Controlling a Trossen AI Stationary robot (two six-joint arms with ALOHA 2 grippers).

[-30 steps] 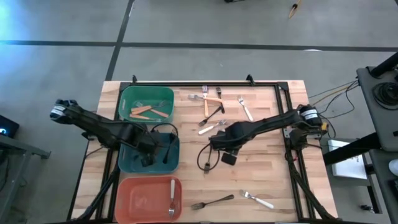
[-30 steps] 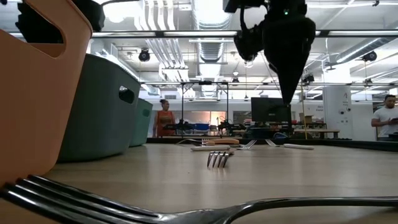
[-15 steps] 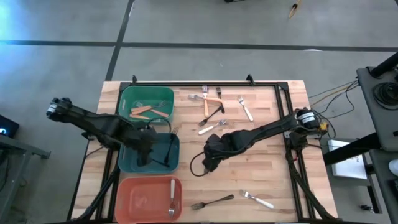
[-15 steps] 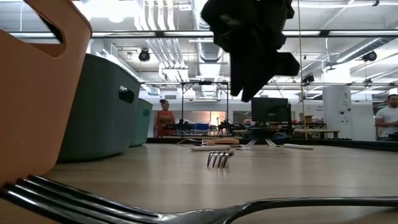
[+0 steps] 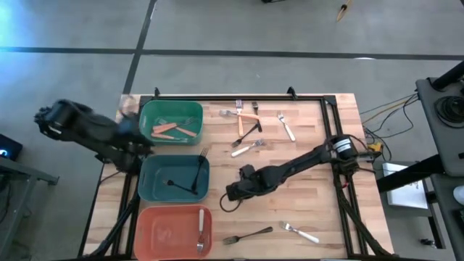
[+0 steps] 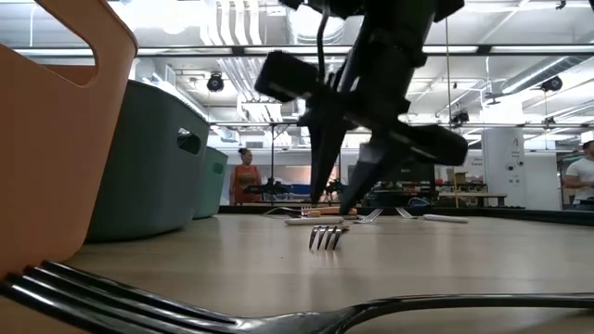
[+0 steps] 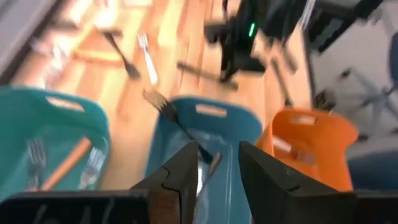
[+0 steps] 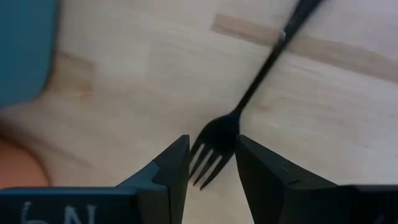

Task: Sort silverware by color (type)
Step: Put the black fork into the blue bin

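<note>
My right gripper (image 5: 227, 195) is open and hangs low over the table's middle, right of the teal bin (image 5: 148, 190). In its wrist view, the tines of a black fork (image 8: 214, 146) show between its fingers, with the handle running away from them. That black fork (image 5: 247, 235) lies flat near the near edge and fills the front of the low view (image 6: 278, 315). My left gripper (image 7: 217, 155) is open and empty, drawn back by the table's left edge (image 5: 135, 145). The teal bin holds black forks (image 5: 197, 172), one leaning tines-up on its far rim.
The green bin (image 5: 145, 112) holds orange-handled forks (image 5: 168, 130). The salmon bin (image 5: 148, 239) holds a white-handled fork (image 5: 201, 228). Several mixed forks (image 5: 248, 129) lie at the far middle. A white-handled fork (image 5: 300, 232) lies near the near right. People stand in the room behind.
My right gripper has swung from the table's middle toward the near left and come down close to the tabletop, now aimed at the black fork. My left gripper has risen out of the teal bin and pulled back toward the left edge, with a black fork left leaning in the bin.
</note>
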